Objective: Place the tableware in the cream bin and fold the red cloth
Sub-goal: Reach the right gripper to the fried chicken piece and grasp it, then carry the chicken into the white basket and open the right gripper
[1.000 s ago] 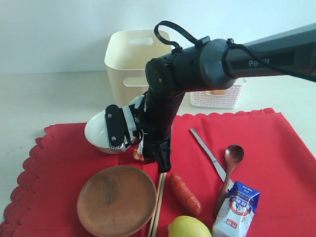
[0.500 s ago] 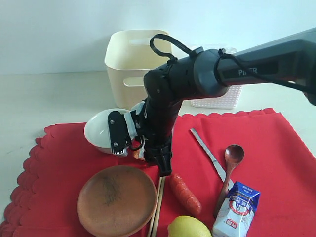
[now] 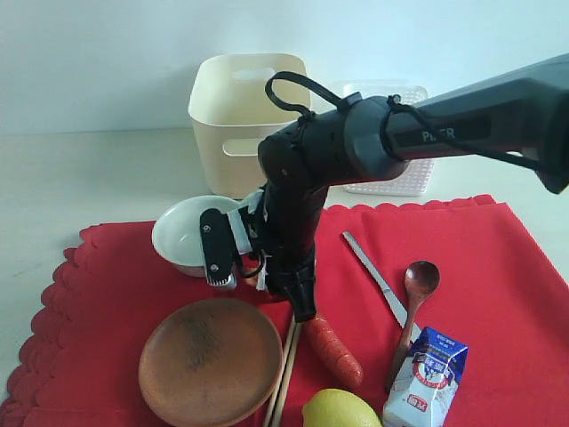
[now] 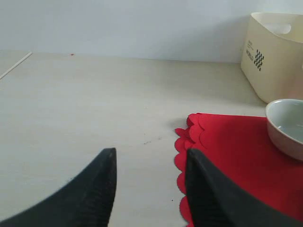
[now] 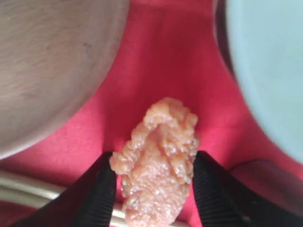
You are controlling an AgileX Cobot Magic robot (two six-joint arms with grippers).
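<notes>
Progress: early | bowl (image 3: 182, 236), plate (image 3: 209, 360), chopsticks (image 3: 283, 378), knife (image 3: 373, 276), spoon (image 3: 416, 289) lie on the flat red cloth (image 3: 498, 267) at the table's (image 3: 89, 169) near edge, outside the cream bin (image 3: 227, 116) | right tool (image 5: 154, 163) straddles fried morsel (image 5: 161, 137), grip unclear | left tool (image 4: 150, 158) wide, empty

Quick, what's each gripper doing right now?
Left gripper: open, empty.
Right gripper: closed on the fried piece.

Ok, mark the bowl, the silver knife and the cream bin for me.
bowl (image 3: 182, 233): exterior view, on its pale inner surface.
silver knife (image 3: 373, 276): exterior view, midway along its length.
cream bin (image 3: 218, 169): exterior view, on its front wall, below the handle cutout.
</notes>
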